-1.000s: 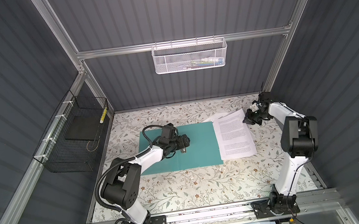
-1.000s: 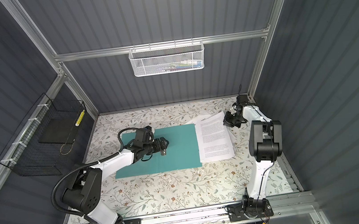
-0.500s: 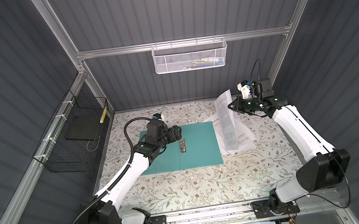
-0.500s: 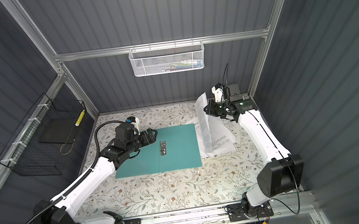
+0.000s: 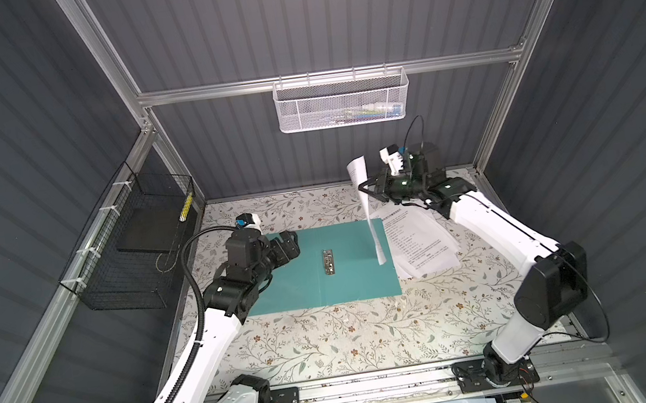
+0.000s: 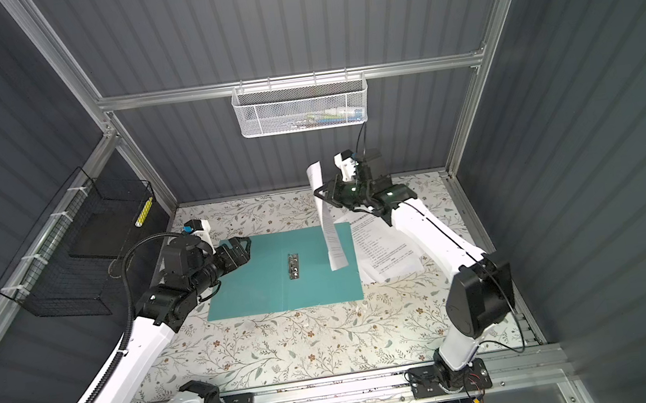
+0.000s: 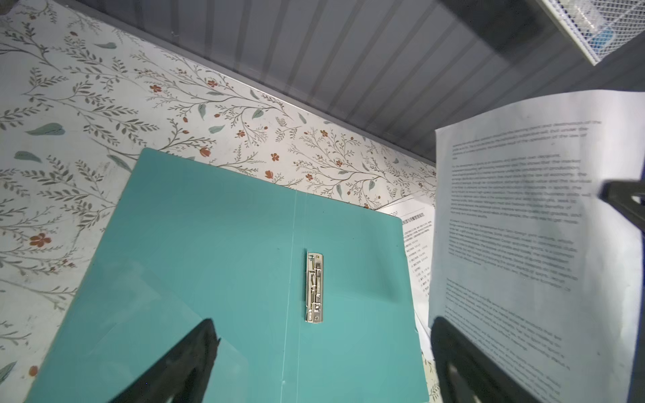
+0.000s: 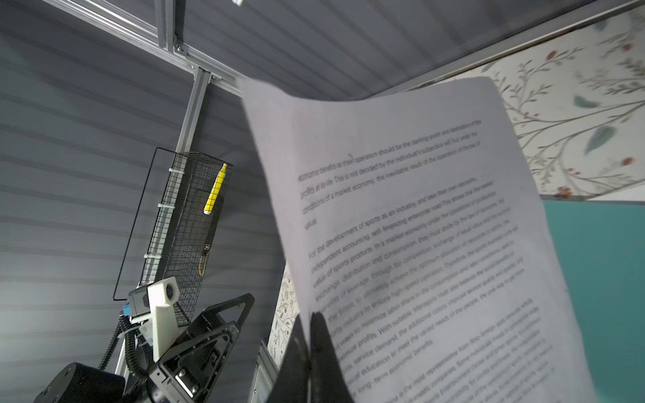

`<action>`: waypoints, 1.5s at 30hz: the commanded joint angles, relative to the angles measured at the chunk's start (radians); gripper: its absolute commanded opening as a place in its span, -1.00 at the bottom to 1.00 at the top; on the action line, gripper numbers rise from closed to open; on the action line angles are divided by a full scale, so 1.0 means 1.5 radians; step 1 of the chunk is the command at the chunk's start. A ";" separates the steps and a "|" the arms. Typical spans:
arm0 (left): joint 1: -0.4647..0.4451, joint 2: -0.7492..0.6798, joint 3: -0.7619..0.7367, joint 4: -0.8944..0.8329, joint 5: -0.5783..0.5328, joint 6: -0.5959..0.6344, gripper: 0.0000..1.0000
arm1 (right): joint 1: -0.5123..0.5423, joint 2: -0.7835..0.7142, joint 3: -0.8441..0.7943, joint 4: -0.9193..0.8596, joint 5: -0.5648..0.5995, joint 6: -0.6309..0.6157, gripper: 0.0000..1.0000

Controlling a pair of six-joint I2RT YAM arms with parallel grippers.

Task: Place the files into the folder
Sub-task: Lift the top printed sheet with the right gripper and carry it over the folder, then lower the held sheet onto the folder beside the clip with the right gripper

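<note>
Teal plastic catches the eye first: the folder [image 5: 313, 270] lies opened flat on the flowery table [image 5: 329, 335]. Its small metal clip [image 5: 328, 261] sits just beside the centre crease.

Over the folder's right half hangs the held sheet [image 5: 372, 225], white and covered in black print. The right gripper [image 5: 363, 188] has its jaws pressed together on the sheet's side edge, near the upper end, above the folder's far right corner. The paper droops from there and bows a little, nearly edge-on in both top views. Its lower end comes down over the folder's right half, but I cannot tell whether it touches the teal surface.

The other files [image 5: 423, 244] lie in a loose, slightly fanned pile on the table, right against the folder's right edge. The top page has a heading.

The left gripper [image 6: 241, 248] hovers over the folder's far left corner. Its jaws are spread wide with nothing between them, and it points across the folder towards the clip.

Beyond the folder, a white mesh basket [image 5: 343, 104] hangs on the back wall. Off to the folder's left, a black wire basket [image 5: 138, 242] is fixed to the side wall, with a yellow marker [image 5: 186, 206] inside it.
</note>
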 commanded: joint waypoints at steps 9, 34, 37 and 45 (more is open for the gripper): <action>0.022 0.035 -0.014 0.001 0.020 0.012 0.99 | 0.043 0.091 0.059 0.171 -0.060 0.133 -1.00; 0.027 0.047 -0.053 0.053 0.036 0.006 0.99 | 0.090 0.275 0.031 0.267 0.004 -0.049 -1.00; 0.027 0.049 -0.057 0.053 0.035 0.006 0.99 | 0.083 0.282 0.040 0.265 -0.003 -0.057 -1.00; 0.028 0.049 -0.063 0.060 0.037 0.005 0.99 | 0.077 0.285 0.060 0.255 -0.070 -0.110 -1.00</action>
